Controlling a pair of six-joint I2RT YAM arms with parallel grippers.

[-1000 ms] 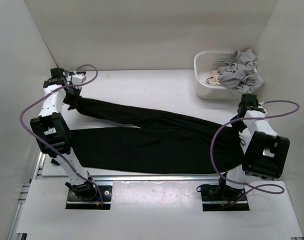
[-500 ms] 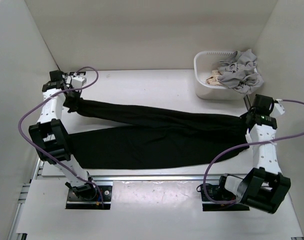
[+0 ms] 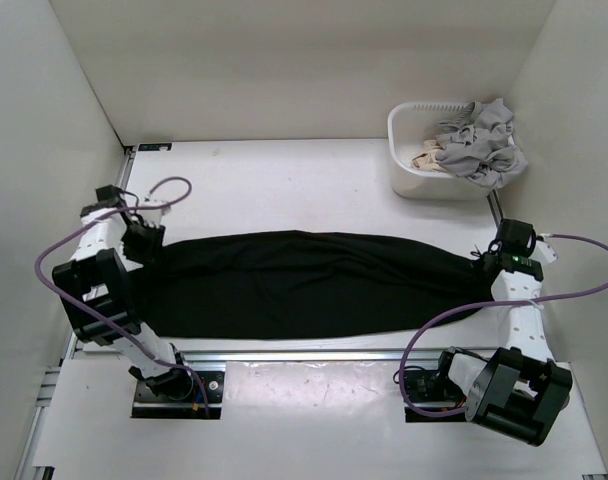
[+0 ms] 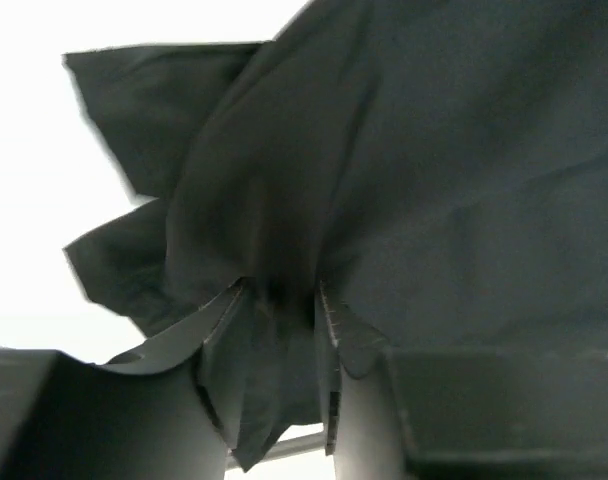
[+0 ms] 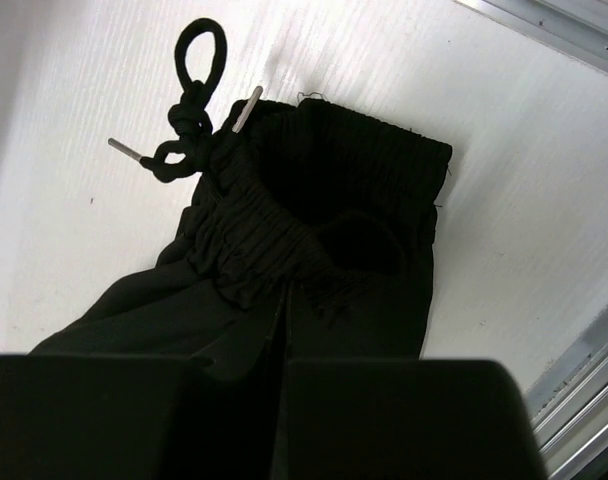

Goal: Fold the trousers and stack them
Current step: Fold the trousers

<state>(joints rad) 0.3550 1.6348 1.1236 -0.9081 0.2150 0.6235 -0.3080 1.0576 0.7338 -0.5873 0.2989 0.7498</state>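
We've doubled the trousers (image 3: 304, 285) leg on leg; left pincer (image 4: 279, 330) is opening and right pincer (image 5: 279, 400) clamps them. Next: fold crosswise.

The table (image 3: 314, 180) is viewed from above and behind; the trousers (image 3: 304, 285) are shared, seen close by both wrist cameras.

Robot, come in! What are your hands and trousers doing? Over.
Left gripper opening on trousers, leg end. Right gripper shut near waistband. Legs together, flat. Nothing blocking.
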